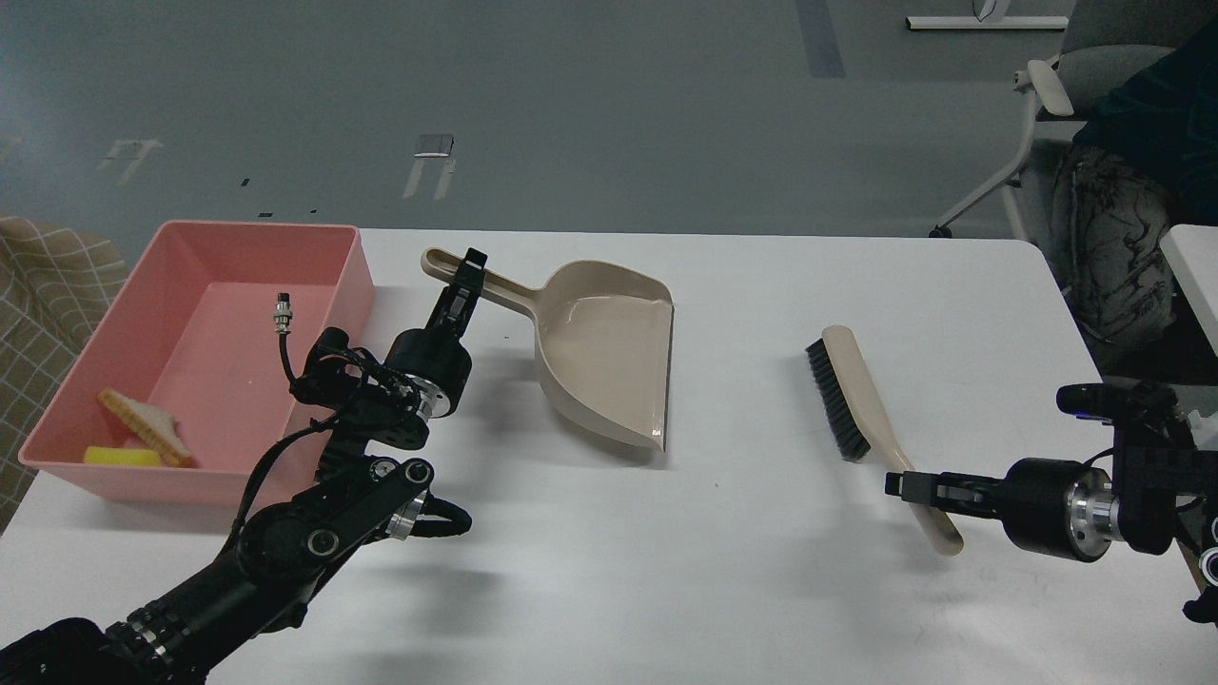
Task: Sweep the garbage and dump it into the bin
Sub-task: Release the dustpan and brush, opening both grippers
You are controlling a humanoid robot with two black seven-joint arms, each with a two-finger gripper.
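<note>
The pink bin (354,271) stands at the table's far left. The garbage lies inside it at the near left corner: the bread slice (143,425) leans over the yellow sponge (121,458). The beige dustpan (609,347) is held up over the table in the middle, with its handle pointing left. My left gripper (468,271) is at that handle, with its fingers across it; the gap between them does not show. The beige brush (847,385) with black bristles lies to the right. My right gripper (899,483) is over the brush's handle near its end; its fingers look like one dark bar.
A loose cable with a metal plug (282,317) hangs off my left arm above the bin. A chair (1056,86) and a seated person (1132,219) are beyond the table's right far corner. The white table (666,571) has bare surface in front.
</note>
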